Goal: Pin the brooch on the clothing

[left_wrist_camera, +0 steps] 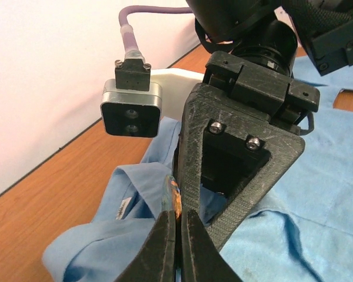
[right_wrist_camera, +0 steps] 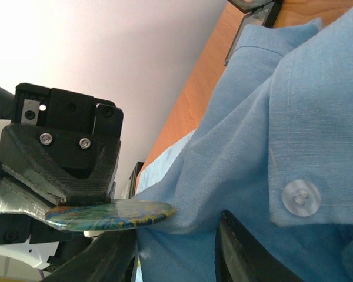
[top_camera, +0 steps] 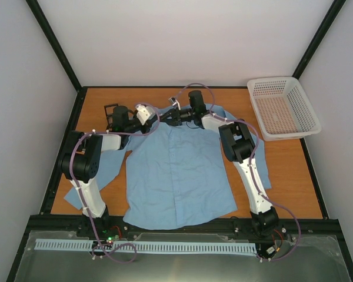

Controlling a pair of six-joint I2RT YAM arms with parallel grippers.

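The light blue shirt [top_camera: 176, 170] lies flat on the table, collar at the far side. Both grippers meet at the collar. My left gripper [top_camera: 155, 116] is shut on the brooch, seen edge-on between its fingers in the left wrist view [left_wrist_camera: 175, 197]. In the right wrist view the brooch [right_wrist_camera: 112, 214] is a flat greenish disc whose rim touches a raised fold of shirt [right_wrist_camera: 235, 147]. My right gripper [right_wrist_camera: 176, 235] has that fold between its jaws, which stand partly apart. It also shows in the top view [top_camera: 170, 116].
A small black hinged box [top_camera: 109, 111] stands on the table behind the left gripper. A white mesh basket [top_camera: 282, 108] sits at the far right. Walls close in the table on three sides.
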